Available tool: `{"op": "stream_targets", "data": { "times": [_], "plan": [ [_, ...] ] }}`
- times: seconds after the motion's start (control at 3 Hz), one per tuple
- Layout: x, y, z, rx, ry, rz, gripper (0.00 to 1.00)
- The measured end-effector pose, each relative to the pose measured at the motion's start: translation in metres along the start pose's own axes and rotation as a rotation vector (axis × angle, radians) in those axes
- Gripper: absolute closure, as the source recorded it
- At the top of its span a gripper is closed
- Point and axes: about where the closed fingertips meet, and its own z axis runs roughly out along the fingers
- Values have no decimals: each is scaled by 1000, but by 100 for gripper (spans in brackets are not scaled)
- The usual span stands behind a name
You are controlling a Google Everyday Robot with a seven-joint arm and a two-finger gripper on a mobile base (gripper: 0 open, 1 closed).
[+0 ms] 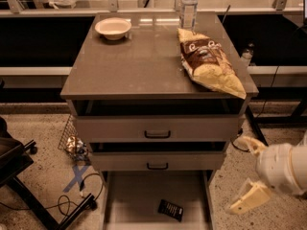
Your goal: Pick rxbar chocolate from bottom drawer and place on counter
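Observation:
The rxbar chocolate (pixel 171 209), a small dark flat bar, lies on the floor of the open bottom drawer (pixel 129 200), near its front right. My gripper (pixel 247 172) is at the lower right, outside the cabinet, right of the drawer and above the floor. Its two pale fingers (pixel 249 198) are spread apart and hold nothing. It is well apart from the bar. The counter (pixel 139 61) is the grey-brown top of the cabinet.
On the counter stand a white bowl (pixel 112 28), a water bottle (pixel 188 6) and a brown-and-yellow chip bag (pixel 208 61). Two upper drawers (pixel 157 128) are shut. A dark chair base (pixel 29 186), cables and a crumpled wrapper (pixel 74 145) are on the floor at left.

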Motion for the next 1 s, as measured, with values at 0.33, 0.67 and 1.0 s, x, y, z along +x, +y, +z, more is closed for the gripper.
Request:
{"op": "stream_targets", "data": {
  "times": [0.33,0.67,1.0],
  "plan": [
    [46,-5,40,82,-149,59,0],
    [82,-35,67,198,-205,13,0],
    [98,-52,78,221,-176,-36,0]
  ]
}}
